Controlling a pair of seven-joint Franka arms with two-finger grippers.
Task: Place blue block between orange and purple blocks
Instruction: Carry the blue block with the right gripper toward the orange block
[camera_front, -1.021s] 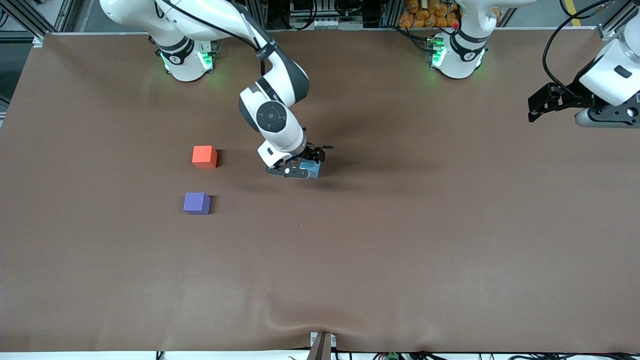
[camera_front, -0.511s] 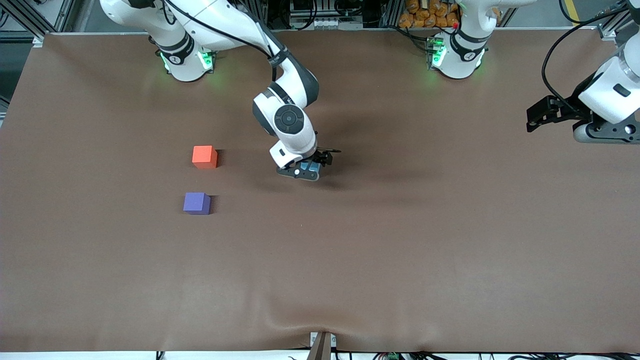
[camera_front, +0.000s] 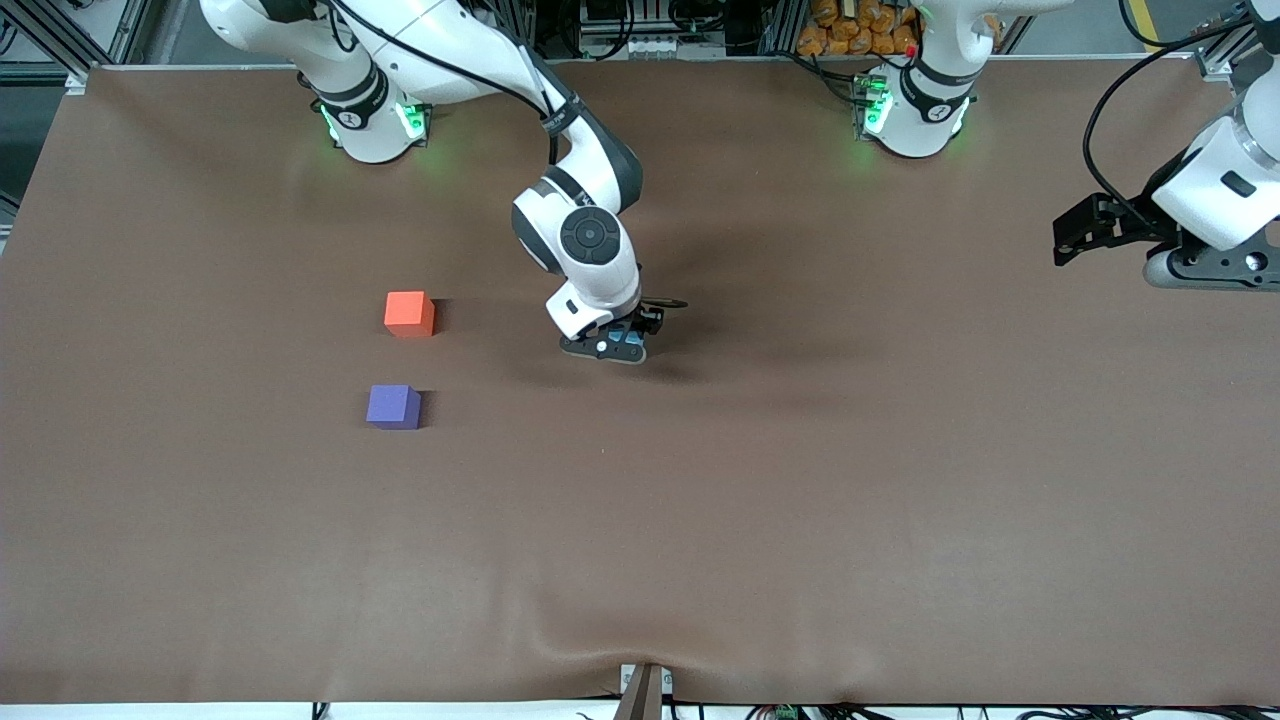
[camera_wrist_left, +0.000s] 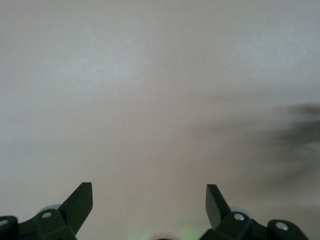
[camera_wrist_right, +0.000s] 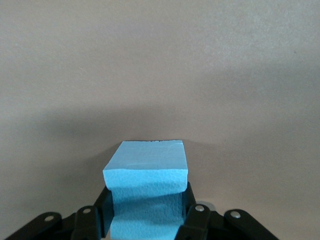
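While the right arm reaches down near the middle of the table, the right gripper sits low over the brown cloth with its fingers pressed in against the two sides of the blue block. From the right wrist view the foam is visibly pinched inward where the pads meet it, so that is a firm grip, jaws drawn in to the cube's width. In the front view only a sliver of blue peeks out from under the wrist, and whether the cube rests on the cloth or is just lifted off it, I cannot tell.

Over toward the right arm's end of the table, the orange block stands alone, and the purple block sits nearer to the front camera than it, almost in line with it. A bare strip of cloth separates the two; they are apart, not touching. The blue block is well apart from both, toward the left arm's end from them and roughly level with the orange one.

And the left arm waits at its own end of the table, the left gripper held up over the cloth at that edge, fingers spread wide with nothing between them.
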